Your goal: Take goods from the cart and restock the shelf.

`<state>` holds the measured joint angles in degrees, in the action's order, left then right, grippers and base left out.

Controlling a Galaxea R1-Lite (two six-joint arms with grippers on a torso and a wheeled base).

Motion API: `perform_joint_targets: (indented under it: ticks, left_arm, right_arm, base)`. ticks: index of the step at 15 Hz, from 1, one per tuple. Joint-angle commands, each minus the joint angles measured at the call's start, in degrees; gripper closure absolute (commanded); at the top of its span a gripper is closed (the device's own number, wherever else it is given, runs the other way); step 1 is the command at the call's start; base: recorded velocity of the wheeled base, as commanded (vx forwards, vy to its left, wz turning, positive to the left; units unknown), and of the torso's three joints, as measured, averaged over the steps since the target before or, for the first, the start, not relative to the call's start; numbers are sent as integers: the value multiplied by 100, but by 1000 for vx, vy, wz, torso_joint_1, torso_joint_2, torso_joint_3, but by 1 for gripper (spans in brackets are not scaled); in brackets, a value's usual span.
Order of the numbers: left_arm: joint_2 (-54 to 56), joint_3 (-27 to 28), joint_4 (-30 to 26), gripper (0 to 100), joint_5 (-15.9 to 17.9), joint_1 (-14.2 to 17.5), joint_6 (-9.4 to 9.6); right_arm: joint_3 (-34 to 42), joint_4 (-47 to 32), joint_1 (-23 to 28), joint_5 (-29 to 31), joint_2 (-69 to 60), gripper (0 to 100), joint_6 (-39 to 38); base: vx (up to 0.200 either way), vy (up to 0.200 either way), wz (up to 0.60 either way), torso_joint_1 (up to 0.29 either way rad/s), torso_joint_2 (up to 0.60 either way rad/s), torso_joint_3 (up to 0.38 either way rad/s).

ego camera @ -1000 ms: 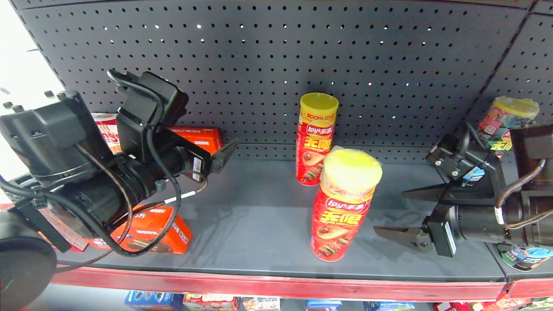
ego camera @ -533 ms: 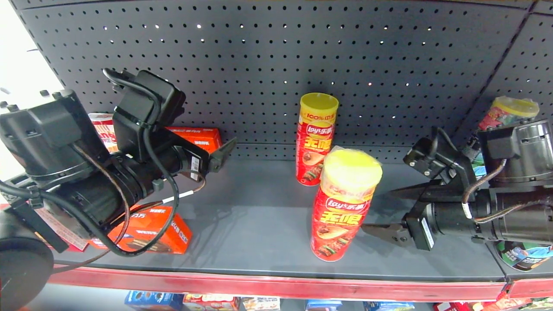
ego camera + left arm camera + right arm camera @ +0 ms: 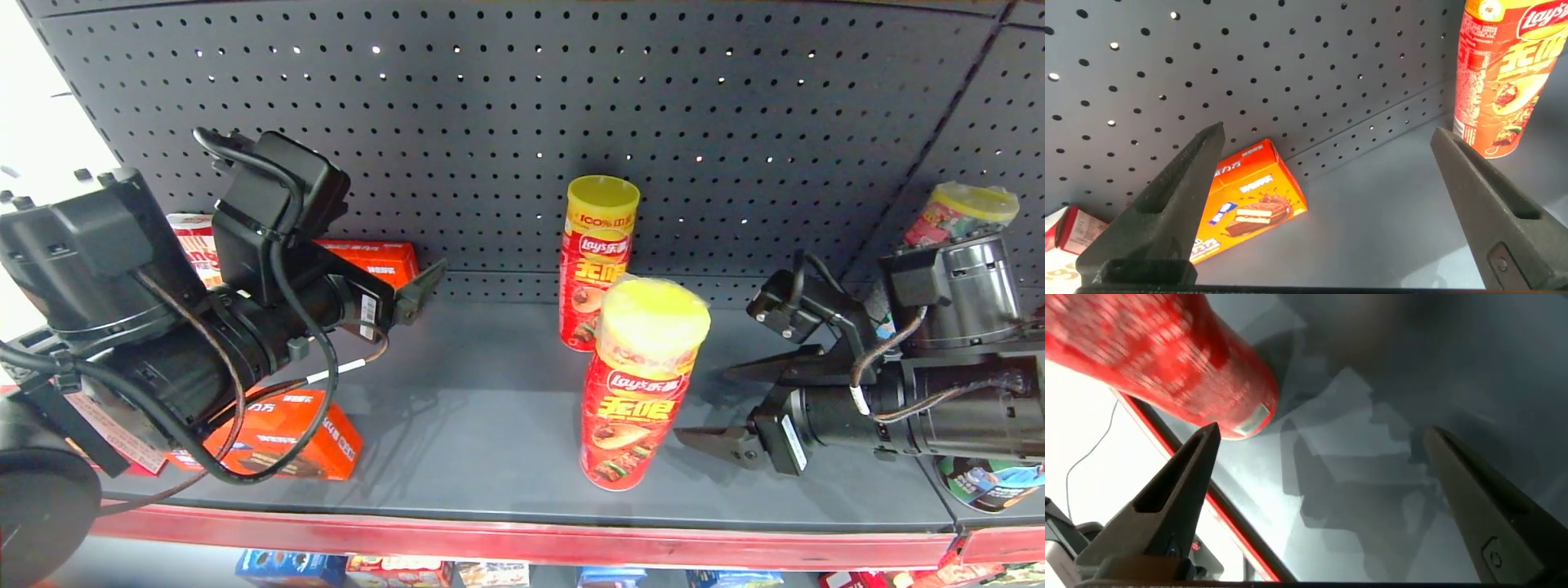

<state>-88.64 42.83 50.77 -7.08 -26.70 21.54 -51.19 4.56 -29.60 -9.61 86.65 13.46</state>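
step: settle front can on shelf | right gripper: wide open, empty, at can's 3 o'clock | left gripper: wide open, empty | tip: keep nudging the can toward 9 o'clock

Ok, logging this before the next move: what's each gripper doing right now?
Left gripper: open, holding nothing.
Right gripper: open, empty, beside the front chip can.
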Motion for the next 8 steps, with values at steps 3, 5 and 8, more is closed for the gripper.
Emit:
perform_joint_targets:
  ticks: [3,5,8]
  left_arm:
    - [-4,-2,3,0,-4,-2,-1]
    - [-4,-2,3,0,-4,-2,-1]
    - [4,-2,11,0,-4,7,-10]
  right_arm:
    - [-102,10,7,-6,54,0,-1]
    - [-225,10,-72,3,203,0,-1]
    - [-339,10,-108,3,317,0,-1]
  base:
    - [0,0,0,0,0,0]
    - [0,0,0,0,0,0]
    - [0,0,0,0,0,0]
